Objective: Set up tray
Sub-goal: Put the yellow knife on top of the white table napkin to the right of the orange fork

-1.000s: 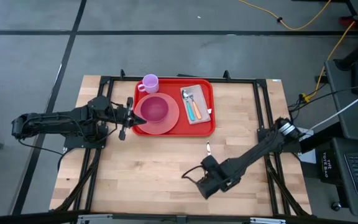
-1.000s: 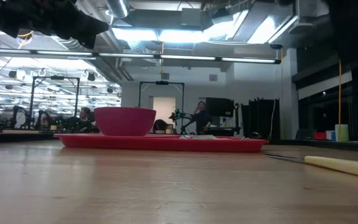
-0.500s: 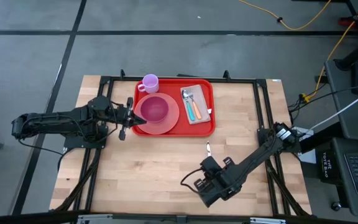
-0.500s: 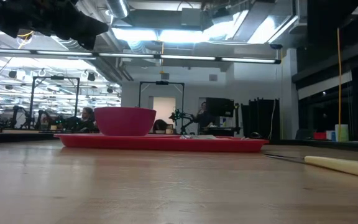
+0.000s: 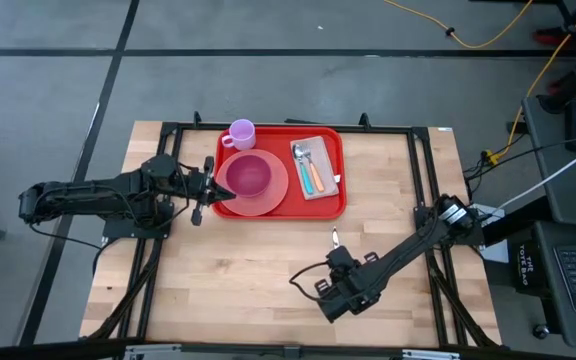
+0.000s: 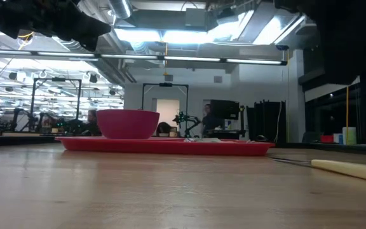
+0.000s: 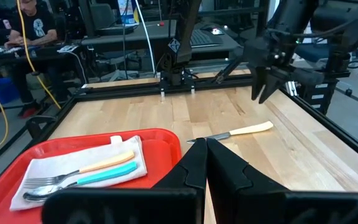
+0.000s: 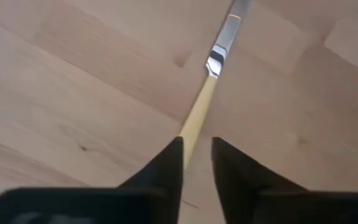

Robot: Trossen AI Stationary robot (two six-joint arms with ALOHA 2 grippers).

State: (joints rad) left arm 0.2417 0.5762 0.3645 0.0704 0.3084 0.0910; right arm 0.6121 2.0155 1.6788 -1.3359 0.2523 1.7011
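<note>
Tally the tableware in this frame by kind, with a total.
Tray: 1
Plate: 1
Bowl: 1
Mug: 1
Napkin: 1
Fork: 1
Spoon: 1
Knife: 1, on the bare table, off the tray
Total: 8

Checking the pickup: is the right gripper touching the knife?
No. In the right wrist view the knife handle lies below the gap of the right gripper, its jaws slightly parted, not touching it.
</note>
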